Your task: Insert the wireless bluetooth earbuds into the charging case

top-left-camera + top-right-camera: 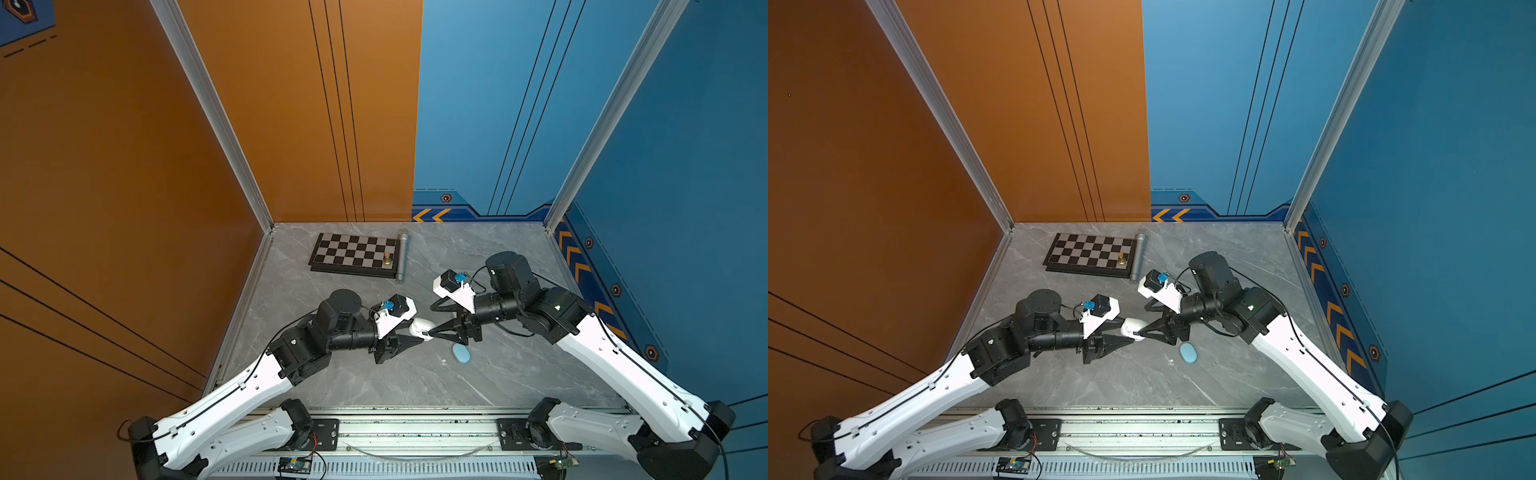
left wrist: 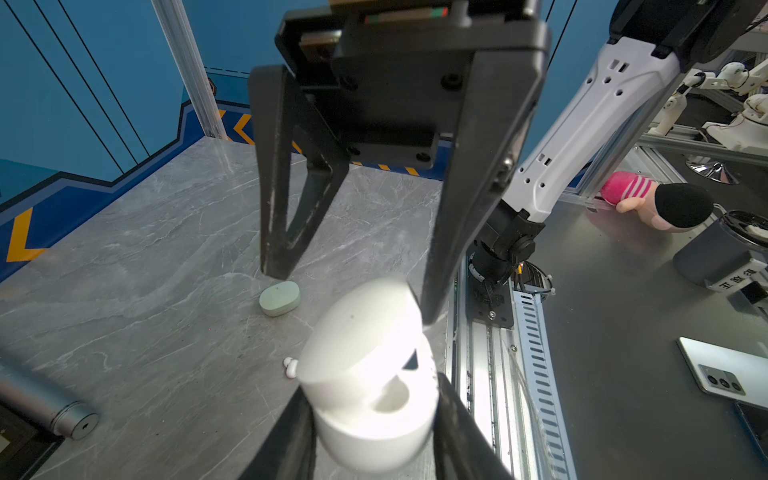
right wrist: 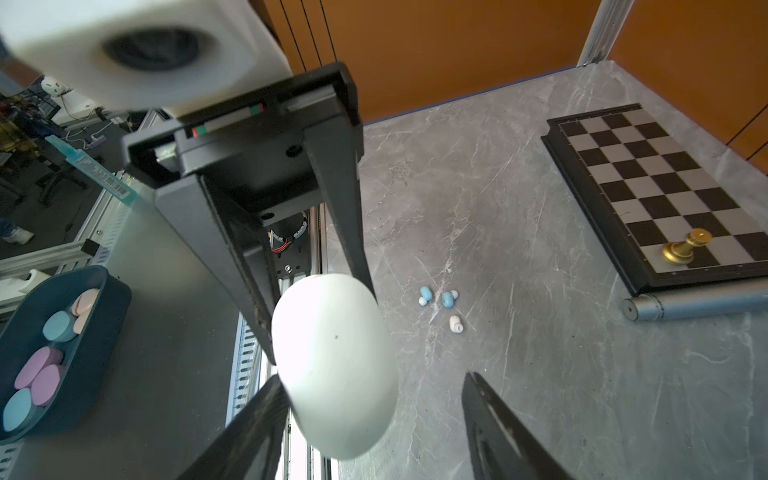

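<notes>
The left tool clamps a white charging case, its lid open. The right tool has its fingers spread, one tip by the lid. A white earbud and a pale green case lie on the worktop.

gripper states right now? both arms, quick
Left gripper: closed on the white charging case, whose lid is open.
Right gripper: open, holding nothing, with its fingertips by the case's lid.

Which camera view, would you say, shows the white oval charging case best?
The left wrist view: the white oval charging case sits close, lid open, an empty socket showing. The right wrist view shows only its smooth outer shell; both top views show a small white blob.
</notes>
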`<state>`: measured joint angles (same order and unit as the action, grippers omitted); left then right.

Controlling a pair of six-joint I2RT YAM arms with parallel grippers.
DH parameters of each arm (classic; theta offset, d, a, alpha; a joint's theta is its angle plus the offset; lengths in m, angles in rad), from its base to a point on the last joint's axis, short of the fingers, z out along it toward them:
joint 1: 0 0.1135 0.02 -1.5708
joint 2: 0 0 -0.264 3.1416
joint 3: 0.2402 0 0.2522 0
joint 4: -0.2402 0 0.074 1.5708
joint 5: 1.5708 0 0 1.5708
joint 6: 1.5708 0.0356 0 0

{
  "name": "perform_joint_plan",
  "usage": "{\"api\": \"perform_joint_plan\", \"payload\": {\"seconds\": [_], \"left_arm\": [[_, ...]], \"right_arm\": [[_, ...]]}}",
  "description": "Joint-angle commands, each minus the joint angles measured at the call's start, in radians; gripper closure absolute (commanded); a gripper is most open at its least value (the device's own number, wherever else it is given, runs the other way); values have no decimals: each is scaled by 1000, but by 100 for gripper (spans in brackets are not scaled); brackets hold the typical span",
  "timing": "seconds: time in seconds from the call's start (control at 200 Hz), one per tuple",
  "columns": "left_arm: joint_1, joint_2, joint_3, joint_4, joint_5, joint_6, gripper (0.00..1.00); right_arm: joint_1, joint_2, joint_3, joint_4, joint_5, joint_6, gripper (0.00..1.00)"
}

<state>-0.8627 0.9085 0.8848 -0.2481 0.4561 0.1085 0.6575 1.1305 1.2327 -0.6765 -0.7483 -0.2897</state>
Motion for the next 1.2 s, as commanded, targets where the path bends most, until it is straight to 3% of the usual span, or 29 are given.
{"api": "perform_joint_plan", "payload": {"seconds": [0.0,0.155,0.495,0.901,0.991,1.016,1.061,1.116,1.191], "left_arm": [[-6,-10,25,-10,33,12,100],[-5,-7,27,11,19,-11,100],[-1,2,28,94,2,-59,100],[-1,27,43,89,15,-82,100],[-1,30,47,89,8,-91,100],[-2,29,47,90,5,-93,95],[-1,27,45,90,-11,-100,73],[0,19,42,92,-29,-106,59],[2,4,36,90,-57,-109,30]], "right_arm": [[-18,-12,-6,58,7,29,32],[-22,-27,-28,76,25,33,35],[-21,-60,-89,111,45,29,55],[-20,-104,-117,176,53,25,94],[-20,-115,-124,184,59,26,99],[-19,-120,-127,188,63,26,99],[-19,-128,-135,200,72,28,100],[-19,-138,-143,215,89,30,100],[-20,-151,-150,230,112,32,100]]}}
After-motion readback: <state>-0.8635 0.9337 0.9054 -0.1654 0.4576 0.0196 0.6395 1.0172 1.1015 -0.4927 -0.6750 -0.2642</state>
